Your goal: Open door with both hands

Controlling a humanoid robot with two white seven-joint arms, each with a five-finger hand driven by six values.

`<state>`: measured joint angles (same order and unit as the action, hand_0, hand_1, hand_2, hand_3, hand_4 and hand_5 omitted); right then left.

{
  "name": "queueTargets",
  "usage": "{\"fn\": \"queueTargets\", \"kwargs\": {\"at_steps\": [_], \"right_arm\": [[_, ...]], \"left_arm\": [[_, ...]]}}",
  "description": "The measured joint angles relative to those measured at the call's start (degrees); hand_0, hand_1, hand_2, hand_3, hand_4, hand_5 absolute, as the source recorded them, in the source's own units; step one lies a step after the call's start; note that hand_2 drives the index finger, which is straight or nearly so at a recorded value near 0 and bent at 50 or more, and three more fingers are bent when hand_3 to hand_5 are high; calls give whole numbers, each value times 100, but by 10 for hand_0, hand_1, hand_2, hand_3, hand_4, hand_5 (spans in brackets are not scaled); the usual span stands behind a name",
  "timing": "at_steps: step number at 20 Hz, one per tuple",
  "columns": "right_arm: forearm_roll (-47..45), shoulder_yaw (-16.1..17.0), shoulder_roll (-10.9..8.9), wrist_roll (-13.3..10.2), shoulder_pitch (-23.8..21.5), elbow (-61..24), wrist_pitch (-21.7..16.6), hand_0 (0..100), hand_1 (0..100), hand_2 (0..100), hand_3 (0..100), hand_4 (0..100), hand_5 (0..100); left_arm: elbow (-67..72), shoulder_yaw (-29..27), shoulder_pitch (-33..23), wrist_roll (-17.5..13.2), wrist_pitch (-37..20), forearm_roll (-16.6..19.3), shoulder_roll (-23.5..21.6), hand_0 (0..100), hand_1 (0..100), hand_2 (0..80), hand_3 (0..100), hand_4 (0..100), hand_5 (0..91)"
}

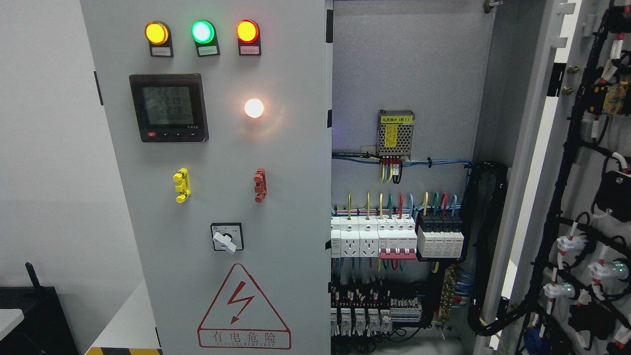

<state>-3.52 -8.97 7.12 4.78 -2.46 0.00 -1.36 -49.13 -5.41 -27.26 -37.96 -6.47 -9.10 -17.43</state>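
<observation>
You see a pale grey left door [276, 197] carrying an amber lamp [157, 33], a green lamp [202, 31] and a red lamp [247, 31]. Below them sit a black meter [168, 108], a yellow handle [181, 185] and a red handle [260, 185]. The warning triangle [243, 308] is outlined in red with a red bolt. Inside, you see white breakers [367, 239] and black cable bundles [485, 246].

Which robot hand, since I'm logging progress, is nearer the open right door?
Neither can be judged: no robot hand or arm is in view. The open right door stands untouched.
</observation>
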Motion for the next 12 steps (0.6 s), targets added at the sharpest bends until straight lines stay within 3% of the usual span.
{"fn": "queueTargets", "kwargs": {"at_steps": [5,12], "right_arm": [[0,0,0,0,0,0,0,382,0,0,0,0,0],[0,0,0,0,0,0,0,382,0,0,0,0,0]], "left_arm": [[1354,4,624,757,-189,223,555,0,0,0,0,0,0],[2545,-185,983,1758,-224,1055,1117,0,0,0,0,0,0]]}}
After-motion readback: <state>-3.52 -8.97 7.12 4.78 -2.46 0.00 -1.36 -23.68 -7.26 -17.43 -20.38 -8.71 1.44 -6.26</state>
